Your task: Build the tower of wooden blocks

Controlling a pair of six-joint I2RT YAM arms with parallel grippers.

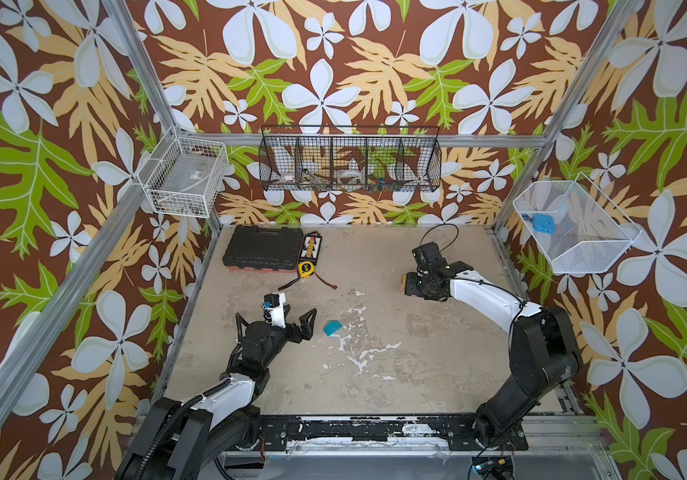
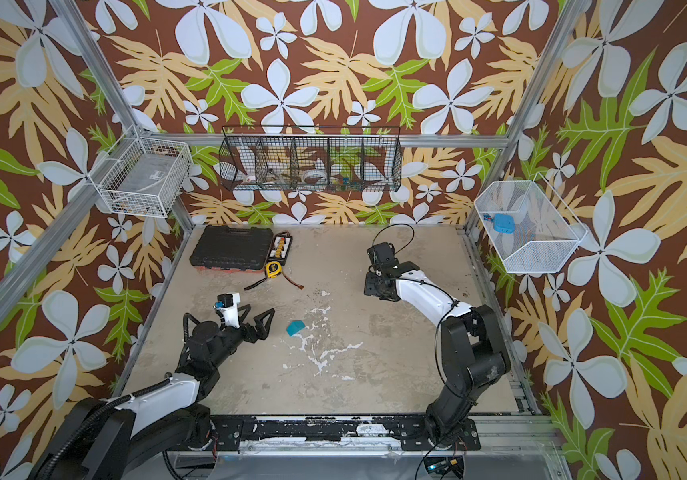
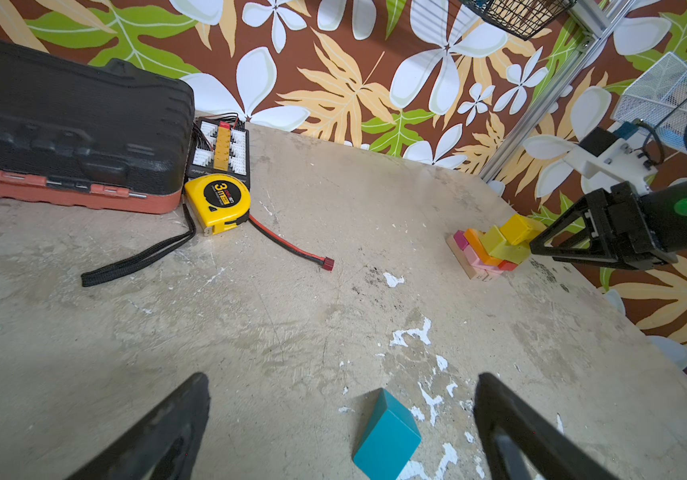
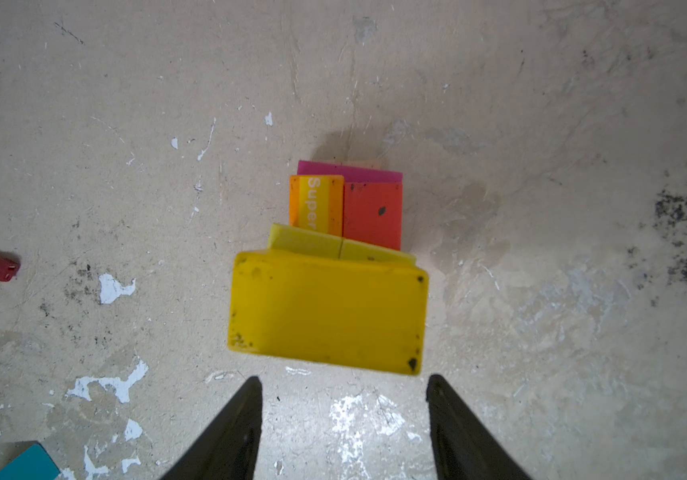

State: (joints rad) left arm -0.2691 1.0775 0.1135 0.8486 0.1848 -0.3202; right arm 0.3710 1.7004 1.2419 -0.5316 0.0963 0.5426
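Observation:
The tower (image 3: 491,249) stands at the table's right: a tan plank and pink blocks at the base, orange, red and yellow-green above, a yellow block (image 4: 327,311) on top. My right gripper (image 4: 344,386) hangs over it, open, with nothing between its fingers; the yellow block lies just beyond the tips. In both top views this gripper (image 1: 416,286) (image 2: 371,286) hides most of the tower. A teal block (image 1: 332,328) (image 2: 295,327) lies alone mid-table. My left gripper (image 1: 302,309) (image 2: 261,308) is wide open just left of it; the teal block (image 3: 387,436) sits ahead between the fingers, untouched.
A black tool case (image 1: 263,249) with an orange base lies at the back left, with a connector board (image 1: 312,245), a yellow tape measure (image 1: 305,269) and a red-black lead (image 1: 325,282) beside it. Wire baskets (image 1: 350,162) hang on the walls.

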